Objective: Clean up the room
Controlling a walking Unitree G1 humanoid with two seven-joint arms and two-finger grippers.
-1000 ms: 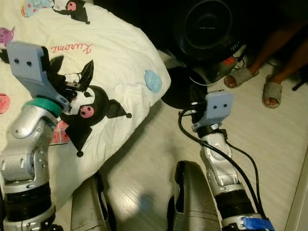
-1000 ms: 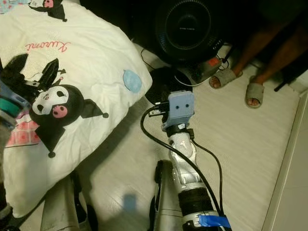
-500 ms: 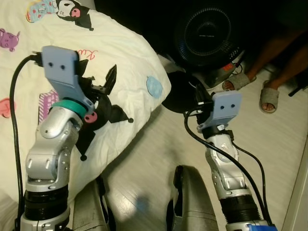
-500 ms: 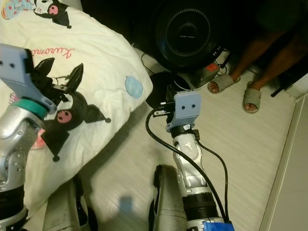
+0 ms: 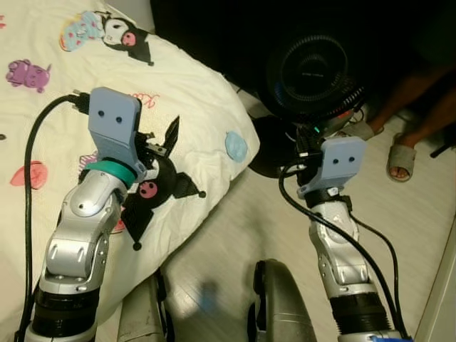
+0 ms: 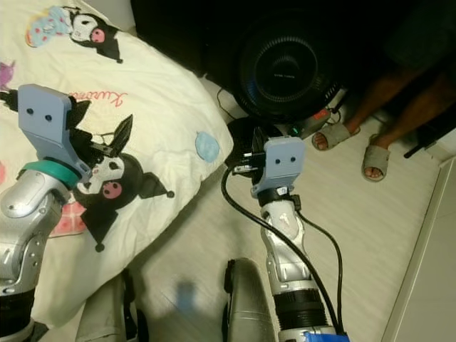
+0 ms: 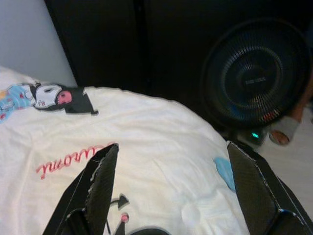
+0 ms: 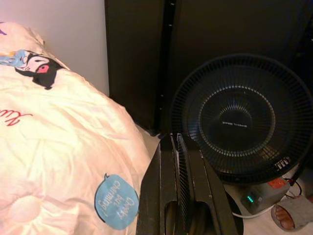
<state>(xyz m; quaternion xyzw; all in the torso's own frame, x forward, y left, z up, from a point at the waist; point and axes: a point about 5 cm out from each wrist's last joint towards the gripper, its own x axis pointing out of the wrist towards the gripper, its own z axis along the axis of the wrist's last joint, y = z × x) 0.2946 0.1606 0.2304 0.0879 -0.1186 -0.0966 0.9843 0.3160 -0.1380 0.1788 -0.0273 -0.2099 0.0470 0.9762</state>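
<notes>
I am holding the left gripper (image 7: 171, 191) spread wide, released, above the cartoon-print duvet (image 5: 192, 92) on the bed. The right gripper (image 8: 182, 196) is hanging clenched, empty, beside the duvet, facing the black fan (image 6: 281, 68).

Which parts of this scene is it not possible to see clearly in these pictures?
- Person: in the eye views, cut off by the upper edge and dark above the sandals.
- Fan: in the right wrist view, its base is hidden behind the right gripper.
- Blanket: cut off at the eye views' left edge.
</notes>
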